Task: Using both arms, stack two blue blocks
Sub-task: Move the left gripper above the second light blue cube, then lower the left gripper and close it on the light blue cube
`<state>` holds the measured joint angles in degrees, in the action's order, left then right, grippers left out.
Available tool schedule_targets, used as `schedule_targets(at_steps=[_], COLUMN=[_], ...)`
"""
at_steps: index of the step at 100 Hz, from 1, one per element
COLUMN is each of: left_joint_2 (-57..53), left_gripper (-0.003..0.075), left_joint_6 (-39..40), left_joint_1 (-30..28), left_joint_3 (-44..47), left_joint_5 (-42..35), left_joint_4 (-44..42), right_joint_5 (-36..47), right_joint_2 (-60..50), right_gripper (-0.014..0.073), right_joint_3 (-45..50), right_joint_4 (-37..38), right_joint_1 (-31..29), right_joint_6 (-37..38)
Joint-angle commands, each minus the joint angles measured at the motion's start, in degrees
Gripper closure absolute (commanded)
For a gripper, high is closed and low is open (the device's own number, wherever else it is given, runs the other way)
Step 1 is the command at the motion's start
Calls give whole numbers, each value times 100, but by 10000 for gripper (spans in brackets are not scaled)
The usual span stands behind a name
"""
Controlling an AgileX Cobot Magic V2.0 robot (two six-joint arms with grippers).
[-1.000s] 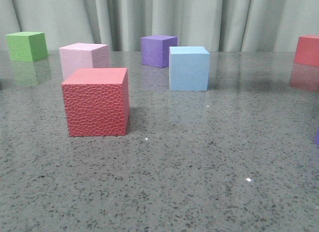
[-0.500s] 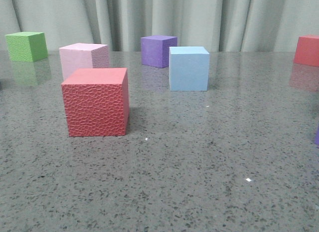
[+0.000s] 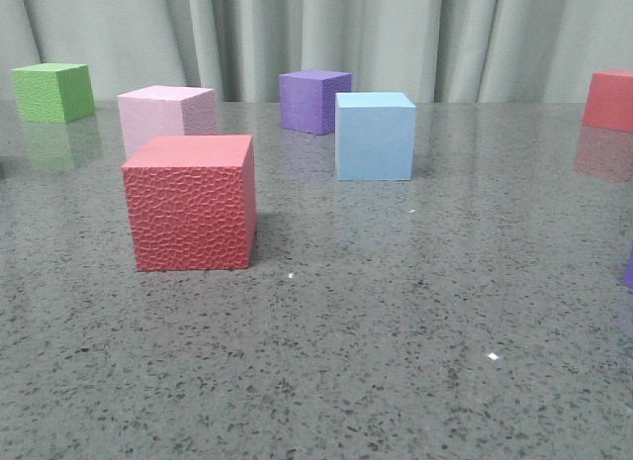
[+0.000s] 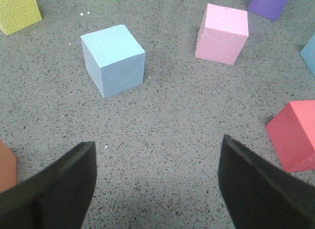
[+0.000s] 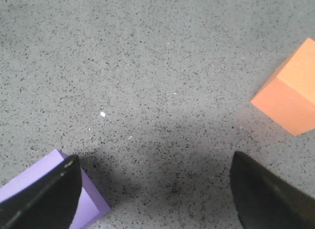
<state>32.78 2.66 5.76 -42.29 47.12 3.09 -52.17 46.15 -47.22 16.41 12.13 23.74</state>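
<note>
One light blue block [image 3: 374,136] stands on the table in the front view, right of centre and in front of a purple cube. In the left wrist view a second blue block [image 4: 113,60] stands alone, ahead of my left gripper [image 4: 157,179], which is open, empty and well short of it. A sliver of blue block [image 4: 310,52] shows at that view's edge. My right gripper [image 5: 155,189] is open and empty over bare table. No blue block shows in the right wrist view. Neither gripper shows in the front view.
The front view shows a textured red cube [image 3: 190,203], pink cube [image 3: 165,117], purple cube [image 3: 315,100], green cube [image 3: 53,91] and a red cube [image 3: 609,100] far right. A lilac block [image 5: 83,204] lies beside one right finger, and an orange block [image 5: 290,91] lies off to its other side.
</note>
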Motion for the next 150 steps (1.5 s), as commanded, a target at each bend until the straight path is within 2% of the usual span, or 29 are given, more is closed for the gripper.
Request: schedule_targets(at_steps=[1, 30, 93, 113, 137, 150], left_joint_2=[51, 457, 3881, 4434, 4521, 4534], left_gripper=[227, 224, 224, 224, 223, 223], left_joint_6=[2, 2, 727, 1387, 2146, 2158], left_joint_1=[37, 37, -38, -38, -38, -38], left_joint_3=[-206, -525, -2544, -2770, -2781, -2781], left_joint_5=[-484, -1198, -1251, -1134, -866, -782], left_joint_4=[111, 125, 64, -429, -1333, -1379], right_joint_5=[311, 395, 389, 377, 372, 383], right_joint_2=[-57, -57, -57, -57, -57, -57], right_gripper=[-16, -16, -16, -16, -16, -16], right_joint_3=[-138, -138, -138, -127, -127, -127], right_joint_4=[231, 231, 231, 231, 231, 221], right_joint_1=[-39, -39, -39, -39, -39, -39], right_joint_6=[-63, -63, -63, -63, -63, -63])
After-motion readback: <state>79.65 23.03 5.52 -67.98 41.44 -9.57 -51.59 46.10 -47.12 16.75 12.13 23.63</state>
